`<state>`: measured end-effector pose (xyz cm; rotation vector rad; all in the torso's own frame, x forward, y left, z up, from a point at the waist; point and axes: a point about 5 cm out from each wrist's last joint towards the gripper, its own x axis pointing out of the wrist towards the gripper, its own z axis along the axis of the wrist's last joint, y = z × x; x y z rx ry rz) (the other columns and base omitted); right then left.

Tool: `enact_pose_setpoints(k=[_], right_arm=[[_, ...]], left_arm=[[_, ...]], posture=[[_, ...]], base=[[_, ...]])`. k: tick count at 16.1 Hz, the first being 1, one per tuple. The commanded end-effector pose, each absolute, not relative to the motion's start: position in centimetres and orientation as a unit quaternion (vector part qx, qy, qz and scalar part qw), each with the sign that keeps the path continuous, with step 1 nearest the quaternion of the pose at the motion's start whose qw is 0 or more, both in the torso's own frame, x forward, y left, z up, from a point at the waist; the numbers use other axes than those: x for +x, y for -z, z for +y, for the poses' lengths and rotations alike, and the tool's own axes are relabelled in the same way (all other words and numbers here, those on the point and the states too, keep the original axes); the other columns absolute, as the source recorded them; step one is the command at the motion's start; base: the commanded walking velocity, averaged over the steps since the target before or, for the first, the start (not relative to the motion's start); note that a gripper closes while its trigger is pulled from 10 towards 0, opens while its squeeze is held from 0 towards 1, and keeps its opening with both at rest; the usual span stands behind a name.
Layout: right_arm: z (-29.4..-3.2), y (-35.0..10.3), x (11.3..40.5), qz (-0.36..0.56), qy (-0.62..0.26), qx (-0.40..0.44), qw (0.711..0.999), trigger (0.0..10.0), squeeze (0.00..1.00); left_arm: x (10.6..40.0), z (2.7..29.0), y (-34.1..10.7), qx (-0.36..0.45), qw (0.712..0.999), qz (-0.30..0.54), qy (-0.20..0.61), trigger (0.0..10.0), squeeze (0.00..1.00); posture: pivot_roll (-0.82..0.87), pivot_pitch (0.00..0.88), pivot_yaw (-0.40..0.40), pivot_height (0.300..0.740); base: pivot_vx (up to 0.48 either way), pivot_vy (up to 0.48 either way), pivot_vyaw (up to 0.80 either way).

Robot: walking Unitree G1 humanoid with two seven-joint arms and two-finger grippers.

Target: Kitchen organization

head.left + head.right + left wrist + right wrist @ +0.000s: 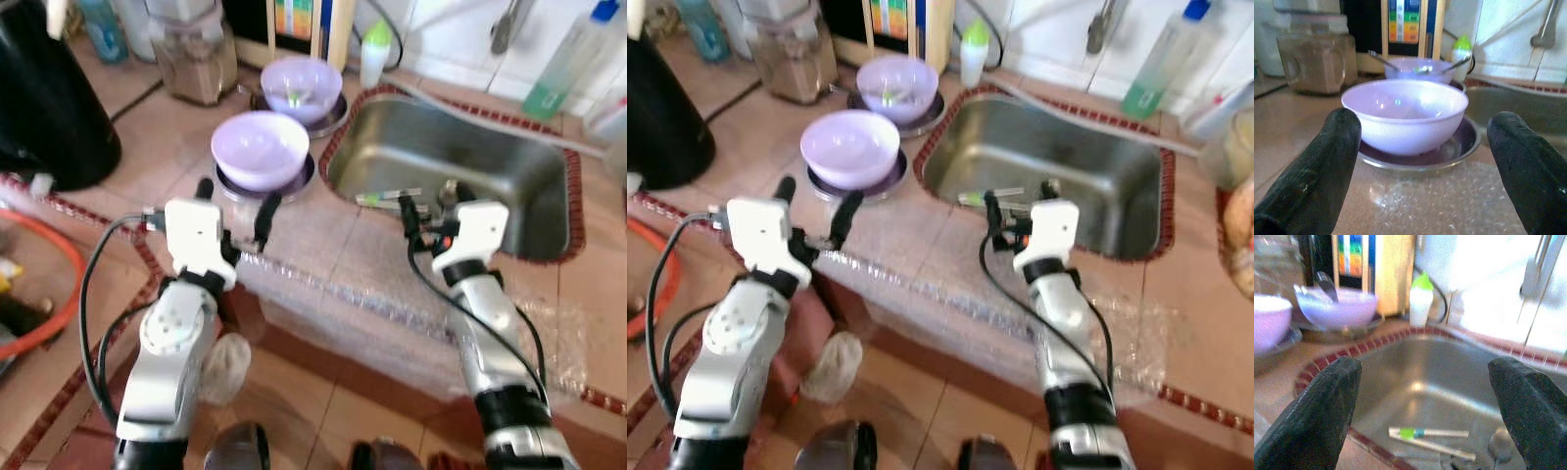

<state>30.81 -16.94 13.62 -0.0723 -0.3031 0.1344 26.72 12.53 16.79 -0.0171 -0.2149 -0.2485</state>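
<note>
Left hand: [233,211] fingers spread wide, empty, held over the counter [323,245] just short of the near bowl.
Right hand: [427,206] fingers wide apart as well, gripping nothing, poised at the near rim of the sink [460,171].
Near bowl: [260,149] lilac, upright, sitting in a shallow steel plate [294,179] on the counter beside the sink's left edge.
Far bowl: [301,88] same lilac, on its own steel plate behind the first, close to the sink's back corner.
Left wrist view adds: a spoon handle [1382,59] and a green-tipped item leaning inside the far bowl, hard to make out from the head views; the near bowl looks empty.
Right wrist view adds: two pale sticks, one with a green band [1427,433], lying on the sink floor beside a spoon; in the head views they read as one pale streak.
Behind the bowls: glass jar [196,54] with brownish contents, small white bottle with green cap [374,51].
Writing: a colour-striped panel [1404,19] stands at the back; its print is too blurred to read.
Counter front edge: covered with clear bubble wrap [392,313].
</note>
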Motion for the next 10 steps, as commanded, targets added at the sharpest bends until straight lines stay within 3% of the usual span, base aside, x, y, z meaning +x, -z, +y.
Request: enact_pose_setpoints(k=[1,6,7,10], right_arm=[[-16.7,-13.7,30.3,-0.149,-0.065,-0.04,0.986,10.0,1.0],[-16.8,-14.7,30.1,-0.142,-0.062,-0.045,0.987,10.0,1.0],[-16.6,-14.9,30.2,-0.14,-0.067,-0.048,0.987,10.0,0.0],[-16.4,-15.1,30.3,-0.137,-0.073,-0.047,0.987,10.0,0.0]], left_arm=[[26.3,12.5,-17.4,-0.01,0.985,-0.121,0.124,10.0,0.0],[26.4,12.4,-18.2,-0.012,0.982,-0.135,0.129,10.0,0.0],[26.4,12.3,-18.4,-0.014,0.982,-0.14,0.13,10.0,0.0],[26.4,12.2,-18.5,-0.017,0.981,-0.142,0.134,10.0,0.0]], posture=[[0.0,0.038,-0.015,0.74],[0.0,0.025,-0.016,0.74],[0.0,0.023,-0.018,0.74],[-0.01,0.021,-0.02,0.74]], base=[[0.0,0.0,0.0],[0.0,0.0,0.0],[0.0,0.0,0.0],[0.0,0.0,0.0]])
